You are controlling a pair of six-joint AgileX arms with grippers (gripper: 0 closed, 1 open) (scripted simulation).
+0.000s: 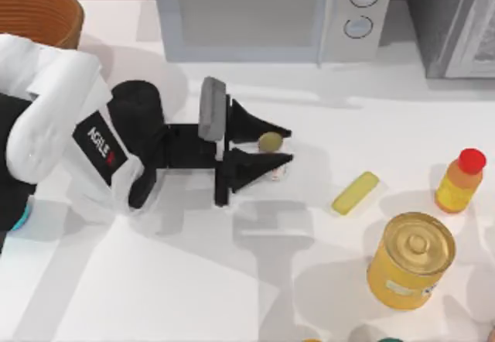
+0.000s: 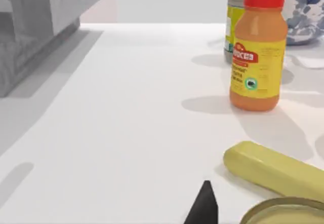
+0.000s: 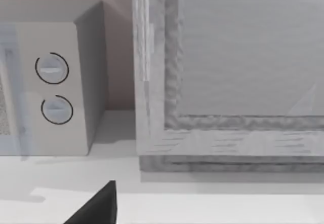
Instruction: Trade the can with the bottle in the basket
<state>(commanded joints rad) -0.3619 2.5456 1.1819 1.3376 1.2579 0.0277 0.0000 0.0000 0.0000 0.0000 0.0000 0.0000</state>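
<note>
Wicker shows at the far left corner of the top view, where the basket (image 1: 35,13) is cut off by the frame edge, so its contents cannot be made out. Just below it, a sliver of teal peeks from under the left arm's white housing at the left edge; too little shows to say whether it is the bottle.

Reaching rightward across the middle of the bench (image 1: 193,280), the left end effector (image 1: 271,151) has its two black fingers spread around the can (image 1: 271,142), whose tan top sits between the tips with a bit of white and red body below. Whether the fingers press on the can cannot be told from above. In the left wrist view one dark fingertip (image 2: 204,206) rises at the lower edge.

Further right lie a yellow bar (image 1: 355,193), a big yellow can (image 1: 411,260) and an orange bottle (image 1: 460,181) with a red cap, well apart from the can.

A microwave (image 1: 271,13) stands at the back. The right wrist view shows one dark finger (image 3: 96,209) of the right end effector, its opening impossible to judge.
</note>
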